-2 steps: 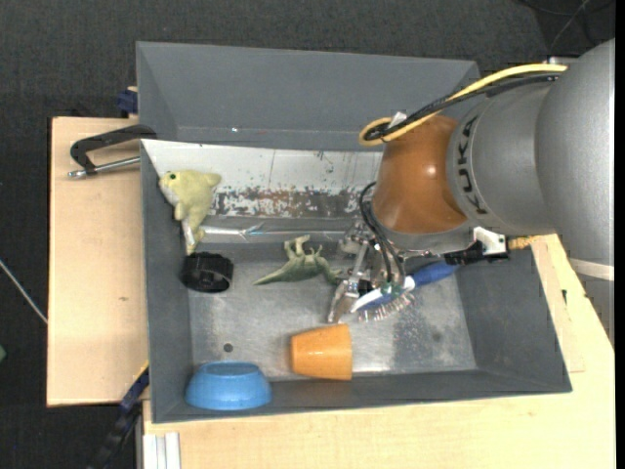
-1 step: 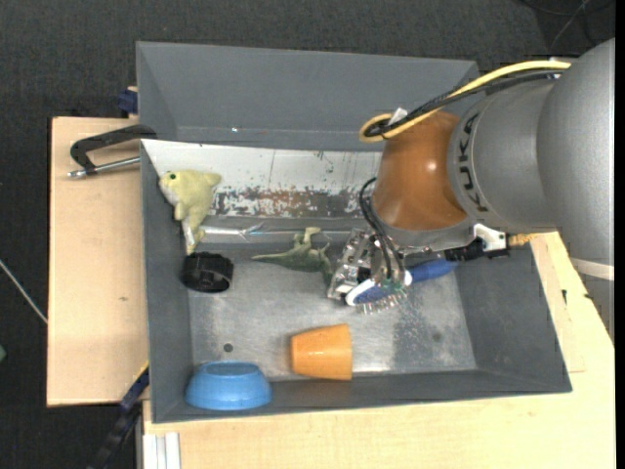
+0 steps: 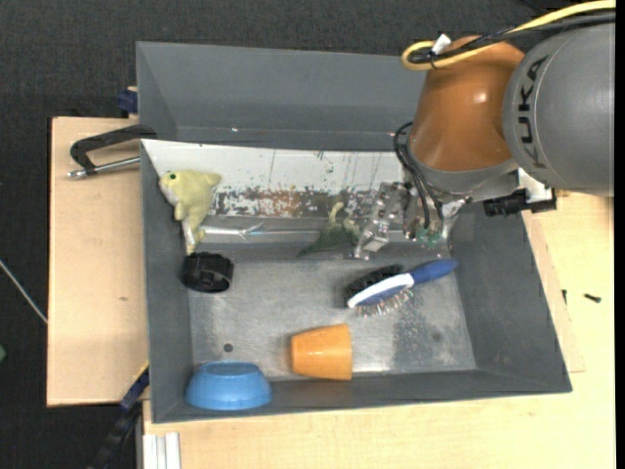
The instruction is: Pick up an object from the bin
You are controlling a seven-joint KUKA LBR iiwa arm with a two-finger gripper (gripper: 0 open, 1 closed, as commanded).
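My gripper (image 3: 384, 225) hangs low at the bin's back right, under the orange wrist cover. A dark green leaf-like thing (image 3: 329, 238) lies against the back wall right beside it, on its left; whether they touch I cannot tell. A brush (image 3: 395, 284) with a blue handle, white head and dark bristles lies just in front of the gripper, handle pointing right.
An orange cup (image 3: 322, 352) lies on its side near the front wall, a blue bowl (image 3: 228, 387) upside down in the front left corner. A black wheel-like ring (image 3: 207, 272) and a yellow-green soft toy (image 3: 190, 199) sit at the left side.
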